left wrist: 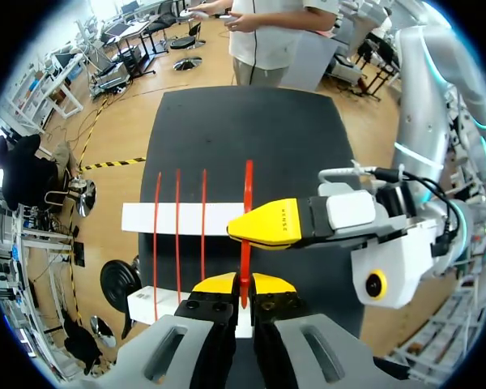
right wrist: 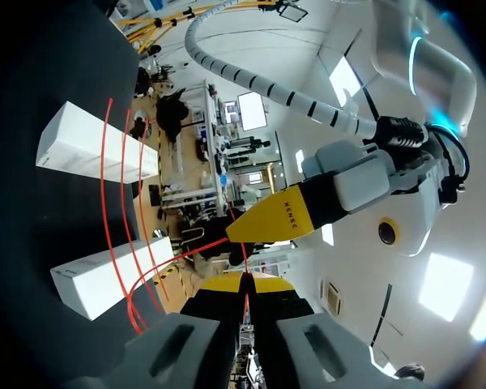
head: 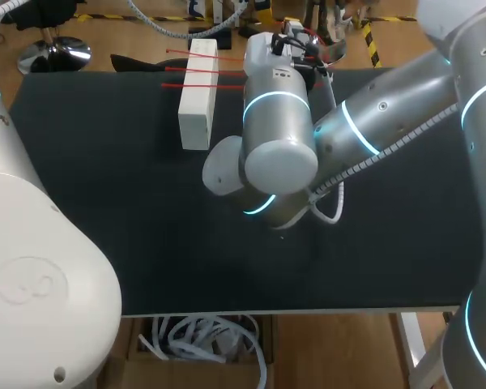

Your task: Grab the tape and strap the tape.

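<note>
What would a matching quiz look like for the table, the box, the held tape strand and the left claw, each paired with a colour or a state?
Things:
1. table
2. box
3. tape strand
4. left claw

Matches:
A. red
B. shut on the tape strand
C. black
D. white

Pairs: 1-C, 2-D, 3-A, 4-B.

The head camera looks down on the black counter (head: 105,203) from above and behind. Each wrist camera sits close behind its own fingers (left wrist: 215,285), looking along them. All three views share the white box (head: 198,93) and the red tape (left wrist: 248,182).
</note>
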`<state>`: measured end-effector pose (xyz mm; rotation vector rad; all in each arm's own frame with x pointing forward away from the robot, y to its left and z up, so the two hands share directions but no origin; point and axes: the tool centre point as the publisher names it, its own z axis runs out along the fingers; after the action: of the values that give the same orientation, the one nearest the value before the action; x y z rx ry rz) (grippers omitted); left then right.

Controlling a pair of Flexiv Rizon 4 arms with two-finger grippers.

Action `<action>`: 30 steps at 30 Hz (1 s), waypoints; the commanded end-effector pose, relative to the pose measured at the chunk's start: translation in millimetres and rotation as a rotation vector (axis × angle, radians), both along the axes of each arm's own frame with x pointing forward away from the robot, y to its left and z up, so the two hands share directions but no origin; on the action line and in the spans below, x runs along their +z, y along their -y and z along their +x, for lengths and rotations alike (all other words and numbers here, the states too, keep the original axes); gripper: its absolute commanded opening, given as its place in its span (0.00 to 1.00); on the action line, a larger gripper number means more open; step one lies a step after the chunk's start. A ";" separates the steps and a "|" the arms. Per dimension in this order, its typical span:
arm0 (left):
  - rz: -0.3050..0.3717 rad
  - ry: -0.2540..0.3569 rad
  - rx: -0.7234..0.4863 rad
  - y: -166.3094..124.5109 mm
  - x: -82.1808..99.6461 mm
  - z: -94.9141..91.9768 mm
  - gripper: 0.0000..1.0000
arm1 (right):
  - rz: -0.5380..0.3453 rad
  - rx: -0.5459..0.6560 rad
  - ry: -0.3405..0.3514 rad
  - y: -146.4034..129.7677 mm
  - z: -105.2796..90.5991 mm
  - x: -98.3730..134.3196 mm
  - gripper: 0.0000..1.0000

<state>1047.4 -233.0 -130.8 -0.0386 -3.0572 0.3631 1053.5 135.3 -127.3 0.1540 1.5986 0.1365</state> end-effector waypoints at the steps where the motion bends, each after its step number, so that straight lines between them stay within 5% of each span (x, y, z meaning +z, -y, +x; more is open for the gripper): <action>1: 0.004 0.000 0.001 0.6 1.1 0.0 0.00 | 0.000 0.005 -0.007 1.0 2.0 3.6 0.00; 30: 0.004 0.000 0.001 0.6 1.1 0.0 0.00 | 0.003 0.041 -0.018 -5.0 -0.1 2.3 0.00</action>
<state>1047.5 -232.7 -130.8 -0.0382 -3.0572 0.3625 1054.1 141.0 -128.8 0.1289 1.6112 0.1675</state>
